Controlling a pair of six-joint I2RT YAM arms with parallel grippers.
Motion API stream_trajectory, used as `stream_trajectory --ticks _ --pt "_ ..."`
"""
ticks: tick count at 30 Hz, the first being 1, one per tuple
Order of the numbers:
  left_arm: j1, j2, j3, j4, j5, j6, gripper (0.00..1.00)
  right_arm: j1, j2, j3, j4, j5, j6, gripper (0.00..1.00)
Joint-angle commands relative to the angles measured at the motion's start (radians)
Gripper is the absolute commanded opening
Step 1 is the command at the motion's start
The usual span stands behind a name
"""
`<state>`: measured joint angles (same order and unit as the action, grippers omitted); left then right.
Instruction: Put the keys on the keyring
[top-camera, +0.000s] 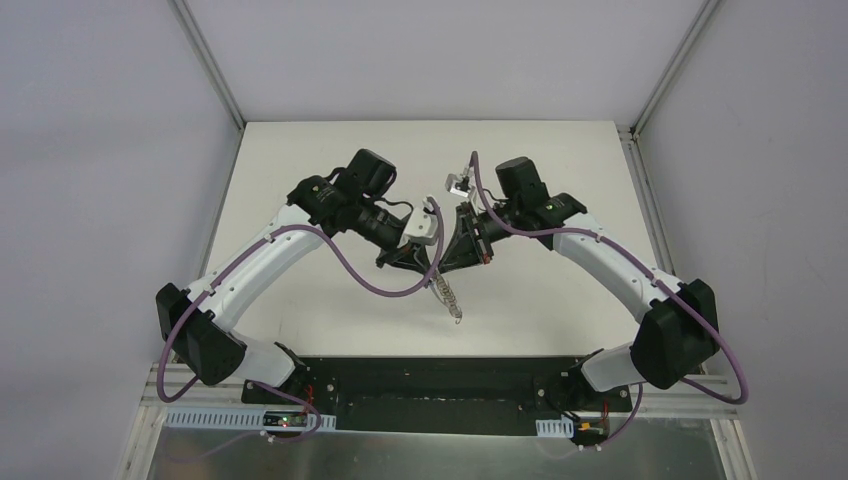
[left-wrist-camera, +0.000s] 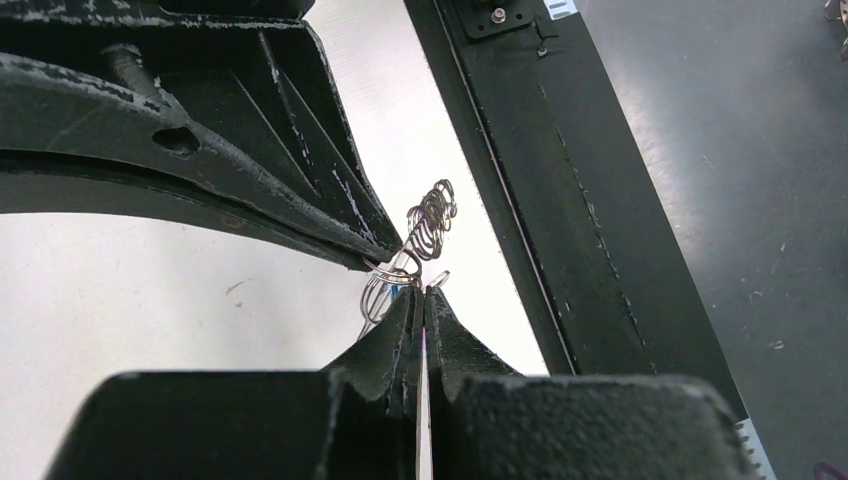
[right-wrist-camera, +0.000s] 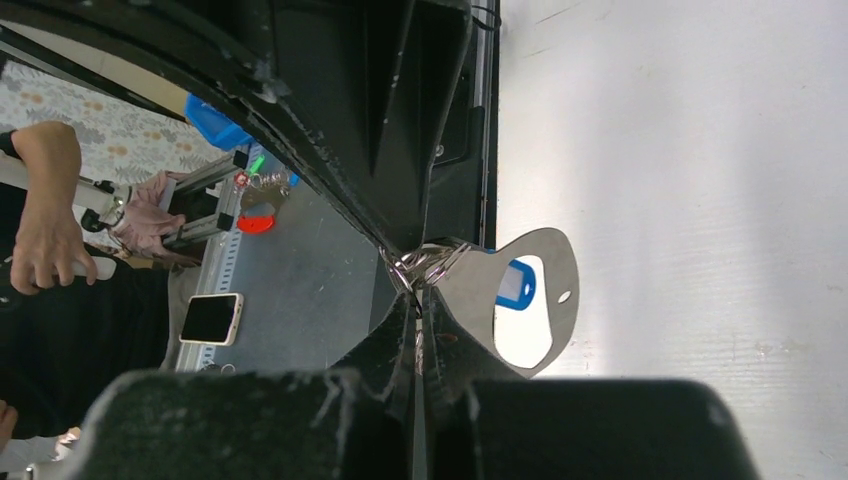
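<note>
Keyring (right-wrist-camera: 558, 268) is off the desk (top-camera: 330, 160), held in the air between the two tools where they meet tip to tip over the desk's middle. In the right wrist view it shows as a pale silvery oval loop sticking out sideways from the fingertips.

Blue key tag (right-wrist-camera: 515, 285) is seen through the loop's opening. Cannot tell whether it hangs on the ring or lies behind it. The other key cannot be made out in any view.

Clips (left-wrist-camera: 430, 215) are a bunch of small wire loops at the tool tips. In the top view a short string of them dangles down toward the near edge, clear of the desk.

Left tool (left-wrist-camera: 421, 297): fingers pressed together with no gap, pinching the keyring at its clip end, wire loops right at the tips.

Right tool (right-wrist-camera: 417, 292): fingers also pressed together, gripping the keyring where the loop meets the clips. Its dark finger fills the upper left of the left wrist view, just beside the clips.

Black base plate (left-wrist-camera: 560, 200) runs along the desk's near edge. Beyond it, in the right wrist view, are a person's hand (right-wrist-camera: 40, 245) and a phone (right-wrist-camera: 211, 318) lying flat on a grey surface.
</note>
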<state>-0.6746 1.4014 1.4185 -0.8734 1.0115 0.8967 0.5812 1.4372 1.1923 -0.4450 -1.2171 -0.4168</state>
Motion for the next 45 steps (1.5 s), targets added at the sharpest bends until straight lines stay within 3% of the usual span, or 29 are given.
stream_trajectory --ticks 1,22,28,35,45 --pt "-0.014 -0.019 0.007 0.038 0.049 -0.039 0.00 -0.025 -0.024 -0.022 0.171 -0.001 0.109 0.00" --pt "-0.014 -0.039 -0.060 0.233 -0.117 -0.244 0.00 -0.093 -0.052 -0.102 0.425 0.119 0.386 0.00" --pt "-0.016 -0.036 -0.076 0.278 -0.179 -0.288 0.09 -0.110 -0.059 -0.112 0.476 0.161 0.457 0.00" --pt "-0.014 -0.039 -0.081 0.299 -0.233 -0.336 0.20 -0.118 -0.077 -0.110 0.474 0.153 0.426 0.00" --pt "0.008 -0.086 -0.075 0.257 -0.255 -0.372 0.36 -0.124 -0.113 -0.080 0.346 0.111 0.206 0.00"
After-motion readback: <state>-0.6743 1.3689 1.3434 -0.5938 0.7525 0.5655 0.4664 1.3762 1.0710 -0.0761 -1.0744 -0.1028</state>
